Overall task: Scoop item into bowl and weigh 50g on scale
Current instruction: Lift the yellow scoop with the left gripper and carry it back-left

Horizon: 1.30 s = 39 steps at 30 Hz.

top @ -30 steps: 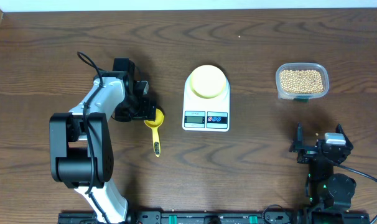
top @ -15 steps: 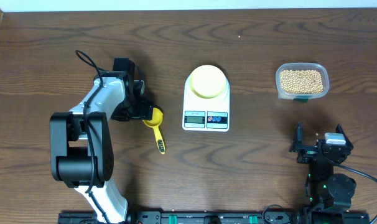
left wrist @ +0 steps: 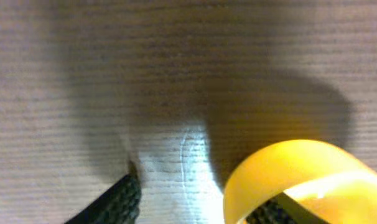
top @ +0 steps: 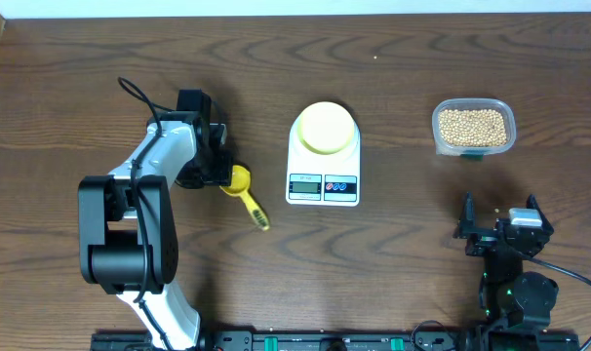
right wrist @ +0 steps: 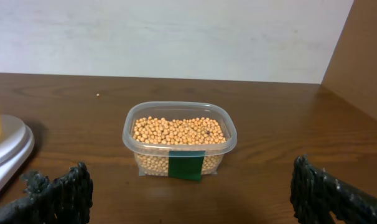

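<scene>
My left end effector is sitting half-spread against the yellow scoop, mid-left; right end effector is gaping wide.

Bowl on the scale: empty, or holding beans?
Empty. From overhead the bowl on the scale shows a plain pale inside with no beans in it; they sit in the tub.

Robot lab bench, wood-grain table, left arm and right arm on a black rail in front of the scale, plain white wall behind it
</scene>
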Each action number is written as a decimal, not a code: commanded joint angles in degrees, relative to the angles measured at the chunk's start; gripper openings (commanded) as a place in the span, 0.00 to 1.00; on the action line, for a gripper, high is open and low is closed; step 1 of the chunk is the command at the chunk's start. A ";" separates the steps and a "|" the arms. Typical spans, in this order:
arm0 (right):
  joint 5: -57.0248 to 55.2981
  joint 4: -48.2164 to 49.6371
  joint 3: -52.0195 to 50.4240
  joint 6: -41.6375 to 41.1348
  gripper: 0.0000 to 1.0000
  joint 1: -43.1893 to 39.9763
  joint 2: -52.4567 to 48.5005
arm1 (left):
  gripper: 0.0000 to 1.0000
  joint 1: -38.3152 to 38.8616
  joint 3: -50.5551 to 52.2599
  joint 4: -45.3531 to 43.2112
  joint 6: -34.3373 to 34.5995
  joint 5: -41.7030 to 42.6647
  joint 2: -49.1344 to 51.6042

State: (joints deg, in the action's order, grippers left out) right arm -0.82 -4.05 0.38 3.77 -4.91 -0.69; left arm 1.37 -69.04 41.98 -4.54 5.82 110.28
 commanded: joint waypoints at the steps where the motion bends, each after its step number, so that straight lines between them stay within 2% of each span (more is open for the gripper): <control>1: 0.33 -0.26 -0.09 -0.48 0.99 0.02 0.31 | 0.39 0.02 0.59 0.15 0.07 -0.50 1.22; 5: 0.33 -0.26 -0.09 -0.50 0.99 0.02 0.31 | 0.19 0.02 0.59 0.11 0.07 -0.50 1.22; 6: 0.33 -0.26 -0.09 -0.48 0.99 0.02 0.31 | 0.08 0.02 0.59 0.13 0.07 -0.50 1.22; 28: 0.33 -0.26 -0.09 -0.48 0.99 0.02 0.31 | 0.08 0.00 0.39 -4.39 -1.73 -0.50 1.05; 34: 0.33 -0.26 -0.09 -0.50 0.99 0.02 0.31 | 0.08 -0.07 -0.07 -5.49 -8.83 -0.57 -1.88; 39: 0.33 -0.26 -0.09 -0.48 0.99 0.02 0.31 | 0.08 -0.07 -0.31 -7.17 -9.16 -4.00 -4.11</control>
State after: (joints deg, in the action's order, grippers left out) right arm -0.82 -4.05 0.38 3.77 -4.91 -0.69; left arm 1.34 -69.04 35.51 -11.75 4.86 109.10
